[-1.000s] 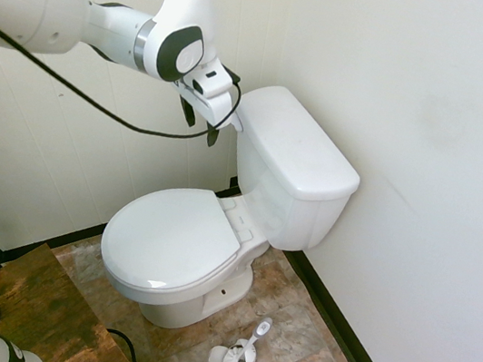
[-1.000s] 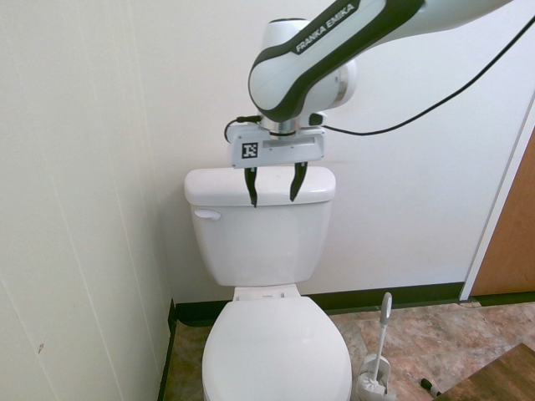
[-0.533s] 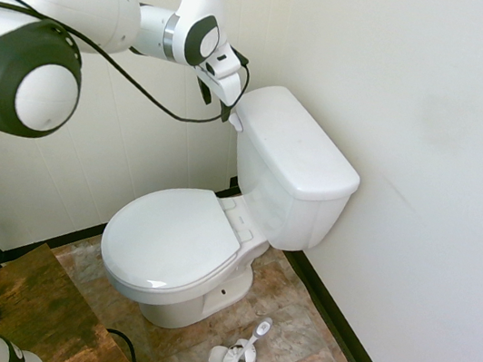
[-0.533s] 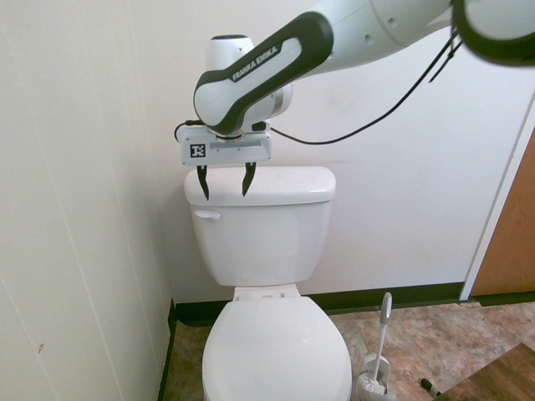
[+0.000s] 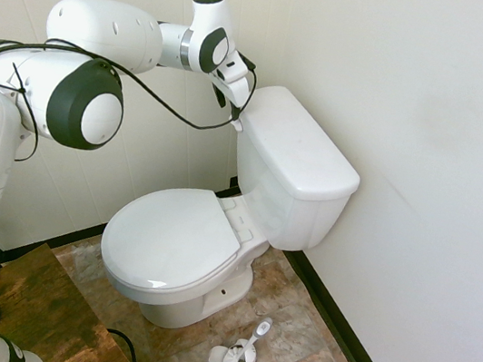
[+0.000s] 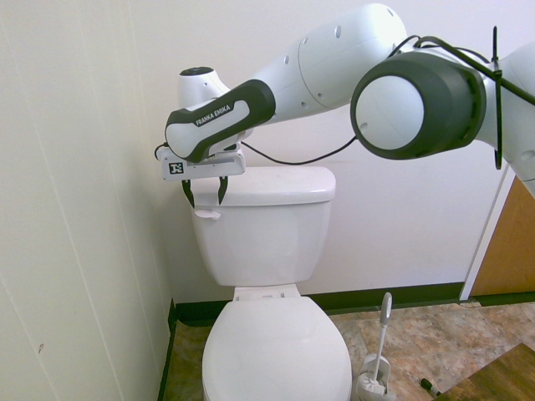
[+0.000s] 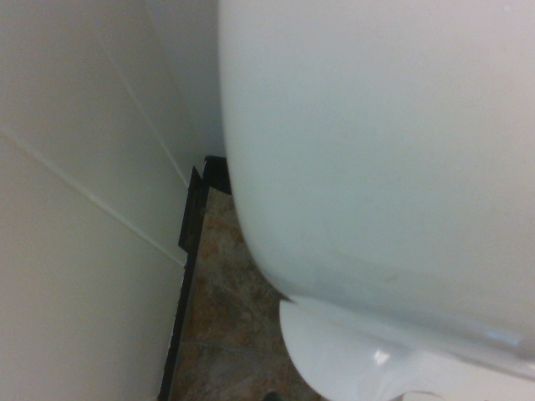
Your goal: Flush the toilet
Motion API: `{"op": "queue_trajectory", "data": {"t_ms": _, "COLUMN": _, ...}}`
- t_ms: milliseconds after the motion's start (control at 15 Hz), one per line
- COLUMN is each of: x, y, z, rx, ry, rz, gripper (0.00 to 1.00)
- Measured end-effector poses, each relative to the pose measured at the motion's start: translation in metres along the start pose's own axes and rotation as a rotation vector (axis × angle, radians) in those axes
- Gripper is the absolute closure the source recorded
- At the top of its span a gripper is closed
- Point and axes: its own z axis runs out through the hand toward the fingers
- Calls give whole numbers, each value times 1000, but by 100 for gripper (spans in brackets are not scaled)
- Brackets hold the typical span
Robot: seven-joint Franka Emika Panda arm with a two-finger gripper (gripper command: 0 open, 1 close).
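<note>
The gripper (image 6: 205,198), fingers spread, hangs seemingly just above the toilet (image 6: 267,242) lever (image 6: 206,215); it should press down squarely.

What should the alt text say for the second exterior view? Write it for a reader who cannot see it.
A white robot arm reaches in from the right, its gripper pointing down with fingers apart just above the flush lever at the corner of the toilet tank. The seat lid is closed; a toilet brush stands beside it.
</note>
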Motion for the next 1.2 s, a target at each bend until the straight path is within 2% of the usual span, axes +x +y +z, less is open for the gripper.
{"op": "queue_trajectory", "data": {"t_ms": 1200, "x": 0, "y": -12, "z": 40, "rx": -1, "ry": -10, "rz": 28, "gripper": 100}}
